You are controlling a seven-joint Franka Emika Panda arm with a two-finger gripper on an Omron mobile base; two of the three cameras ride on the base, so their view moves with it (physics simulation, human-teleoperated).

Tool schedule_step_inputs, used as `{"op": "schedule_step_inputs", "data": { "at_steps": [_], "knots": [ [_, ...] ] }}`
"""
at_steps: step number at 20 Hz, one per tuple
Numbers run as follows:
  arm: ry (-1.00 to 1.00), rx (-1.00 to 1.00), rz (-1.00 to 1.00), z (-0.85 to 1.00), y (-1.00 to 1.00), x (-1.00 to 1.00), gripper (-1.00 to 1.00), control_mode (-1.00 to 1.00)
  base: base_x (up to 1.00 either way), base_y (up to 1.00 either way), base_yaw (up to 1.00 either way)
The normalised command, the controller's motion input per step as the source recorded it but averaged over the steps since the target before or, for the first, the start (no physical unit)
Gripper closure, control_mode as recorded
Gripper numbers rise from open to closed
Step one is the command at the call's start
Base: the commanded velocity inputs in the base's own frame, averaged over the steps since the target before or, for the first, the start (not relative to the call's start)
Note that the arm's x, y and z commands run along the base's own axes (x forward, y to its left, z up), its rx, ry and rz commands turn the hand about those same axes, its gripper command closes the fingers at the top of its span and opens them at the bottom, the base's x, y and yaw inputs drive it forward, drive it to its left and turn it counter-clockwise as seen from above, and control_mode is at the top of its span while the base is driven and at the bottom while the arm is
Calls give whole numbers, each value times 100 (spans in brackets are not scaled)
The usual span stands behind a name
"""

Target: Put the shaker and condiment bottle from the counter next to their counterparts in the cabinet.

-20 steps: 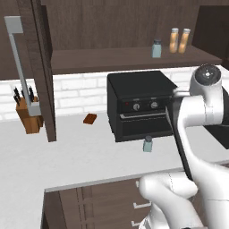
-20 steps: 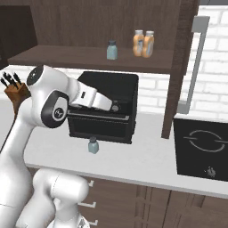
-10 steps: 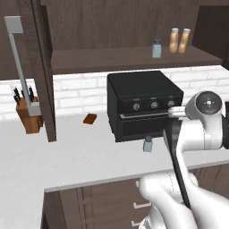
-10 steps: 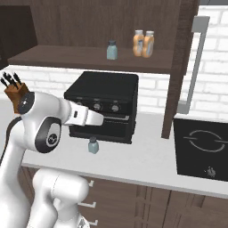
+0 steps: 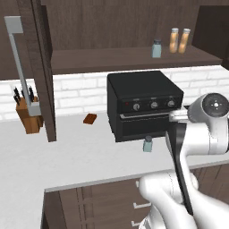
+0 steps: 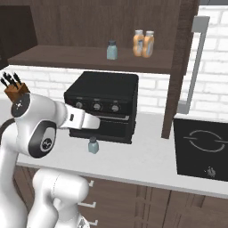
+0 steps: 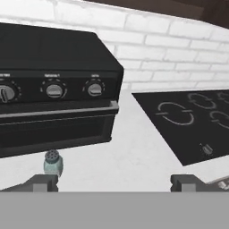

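On the white counter (image 7: 134, 156) before the black oven (image 7: 49, 85), the upright shaker (image 7: 53, 163) stands at the hand view's lower left, above the wide-open, empty gripper's (image 7: 114, 182) left fingertip.

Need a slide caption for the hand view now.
Open tool faces the shaker on the counter before the black oven.

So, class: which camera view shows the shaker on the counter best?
The right base view: the shaker stands whole and unblocked on the counter before the oven. The left base view shows it smaller, near the arm. The hand view shows it close, partly behind a fingertip.
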Motion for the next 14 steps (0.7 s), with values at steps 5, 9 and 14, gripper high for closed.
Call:
{"op": "schedule_step_inputs", "data": {
  "at_steps": [5,9,14],
  "knots": [
    [3,1,2,-8,2,-31,-100,-100,0,0,0],
    [3,-3,10,-52,27,-9,-100,-100,0,0,0],
    [1,-4,13,-58,37,0,-100,-100,0,0,0]
  ]
}}
